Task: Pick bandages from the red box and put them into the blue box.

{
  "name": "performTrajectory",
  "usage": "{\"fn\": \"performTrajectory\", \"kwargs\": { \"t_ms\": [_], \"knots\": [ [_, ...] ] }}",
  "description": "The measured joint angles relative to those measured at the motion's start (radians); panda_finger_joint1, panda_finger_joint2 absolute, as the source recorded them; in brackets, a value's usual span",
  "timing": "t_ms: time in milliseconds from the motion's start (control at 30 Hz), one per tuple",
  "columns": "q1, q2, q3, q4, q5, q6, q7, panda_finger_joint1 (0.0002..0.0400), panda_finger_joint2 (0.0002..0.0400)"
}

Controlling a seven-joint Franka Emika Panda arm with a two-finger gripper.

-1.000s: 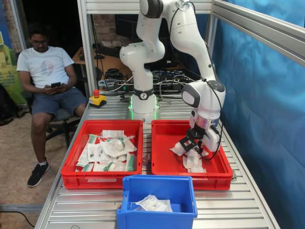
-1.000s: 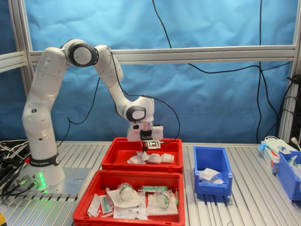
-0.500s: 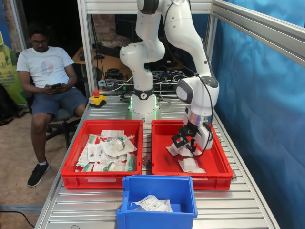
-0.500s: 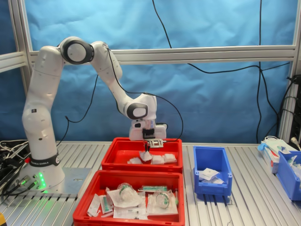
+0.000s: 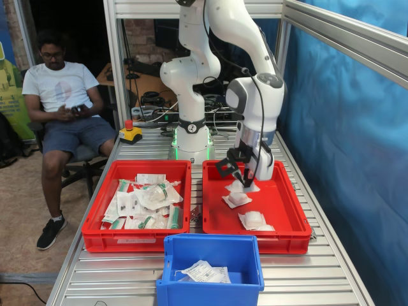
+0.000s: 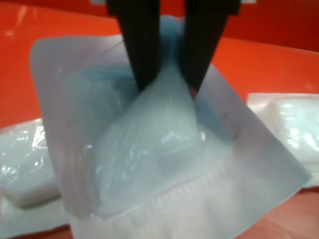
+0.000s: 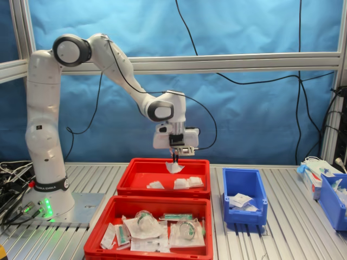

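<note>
Now | gripper point(image 7: 175, 160) clamped on one bandage point(image 7: 174, 167) | hanging just below it, above red box point(image 7: 142, 187)

The red box point(image 5: 280, 210) is smooth plastic with a light gloss, and in the wrist view its floor point(image 6: 30, 45) shines with soft highlights. The bandage point(image 6: 149, 149) in the tool point(image 6: 167, 89) is a white woven pad sealed in a clear, glossy film wrapper with a crimped, ribbed seam. The tool's fingers point(image 6: 142, 45) look matt black. The blue box point(image 5: 213, 268) is smooth plastic, slightly shiny at the rim. The desk point(image 5: 319, 280) is ribbed, brushed metal with a dull sheen. The arm point(image 7: 43, 119) has a smooth white shell, faintly glossy. The backdrop point(image 7: 244, 119) looks like matt blue sheeting.
</note>
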Motion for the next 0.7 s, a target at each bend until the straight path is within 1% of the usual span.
{"fn": "performTrajectory", "kwargs": {
  "t_ms": [100, 133, 300, 500, 700],
  "knots": [
    [0.0, -0.01, -0.011, 0.018, 0.0, -0.028, -0.005, 0.0027, 0.0027],
    [0.0, -0.017, -0.023, 0.039, 0.0, -0.054, -0.01, 0.0027, 0.0027],
    [0.0, -0.029, -0.052, 0.097, 0.0, -0.106, -0.02, 0.0027, 0.0027],
    [0.0, -0.035, -0.095, 0.178, 0.0, -0.142, -0.028, 0.0027, 0.0027],
    [0.0, -0.034, -0.14, 0.26, 0.0, -0.158, -0.034, 0.0027, 0.0027]
  ]
}}
